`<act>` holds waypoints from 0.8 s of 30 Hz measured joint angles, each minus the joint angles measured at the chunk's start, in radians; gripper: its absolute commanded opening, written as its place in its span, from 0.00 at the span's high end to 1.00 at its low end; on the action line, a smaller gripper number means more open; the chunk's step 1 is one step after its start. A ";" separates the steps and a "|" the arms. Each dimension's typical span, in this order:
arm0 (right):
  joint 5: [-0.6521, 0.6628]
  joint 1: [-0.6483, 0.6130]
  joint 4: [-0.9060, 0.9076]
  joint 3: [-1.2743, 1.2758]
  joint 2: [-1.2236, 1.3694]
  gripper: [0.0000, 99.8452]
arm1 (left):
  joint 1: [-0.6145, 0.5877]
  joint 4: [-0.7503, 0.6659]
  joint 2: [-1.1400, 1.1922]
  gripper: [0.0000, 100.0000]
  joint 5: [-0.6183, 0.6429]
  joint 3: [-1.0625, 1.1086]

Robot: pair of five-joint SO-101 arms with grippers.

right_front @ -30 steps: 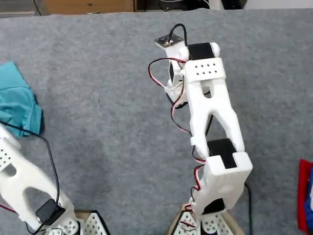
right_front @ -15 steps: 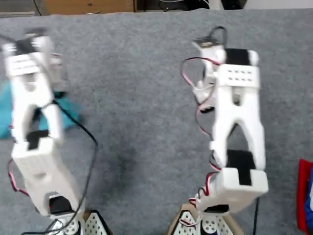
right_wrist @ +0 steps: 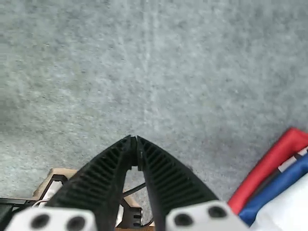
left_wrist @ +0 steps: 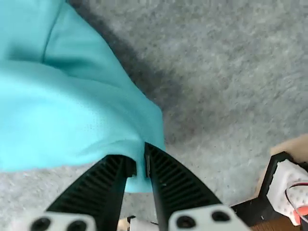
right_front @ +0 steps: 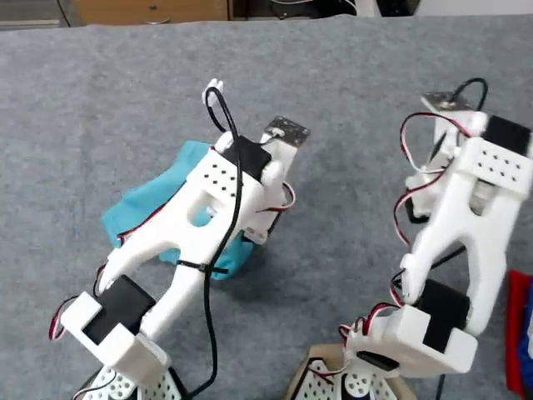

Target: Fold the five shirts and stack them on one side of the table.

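Note:
A teal shirt lies crumpled near the middle of the grey table, partly under the left arm. In the left wrist view my left gripper is shut on an edge of the teal shirt, low over the cloth-covered table. The right arm stands at the right side. My right gripper is shut with nothing in it, above bare grey cloth. Red, blue and white shirts lie near it, seen at the high view's right edge as a red and blue pile.
Both arm bases stand at the table's near edge. Wooden furniture runs behind the far edge. Open grey surface spreads across the far half and between the two arms.
The left arm swung from the far left to the table's middle, bringing the teal shirt along. The right arm moved from the middle toward the right.

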 measured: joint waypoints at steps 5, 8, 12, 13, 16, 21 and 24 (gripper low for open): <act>-0.002 0.000 0.000 0.000 0.000 0.99 | -0.098 0.092 -0.005 0.79 0.000 -0.074; -0.060 -0.060 0.000 0.000 0.000 0.99 | -0.235 0.103 -0.061 0.62 0.021 -0.120; -0.115 -0.199 0.000 0.000 0.000 0.99 | -0.457 0.103 -0.184 0.63 0.071 -0.138; -0.129 -0.238 0.000 0.000 0.000 0.99 | -0.506 0.103 -0.210 0.63 0.057 -0.138; -0.173 -0.350 0.000 0.000 0.000 0.99 | -0.675 0.104 -0.265 0.63 -0.023 -0.109; -0.256 -0.511 -0.034 -0.006 0.000 0.99 | -0.977 0.080 -0.267 0.63 -0.172 0.066; -0.296 -0.600 -0.072 -0.038 0.000 0.99 | -1.122 -0.003 -0.219 0.63 -0.198 0.203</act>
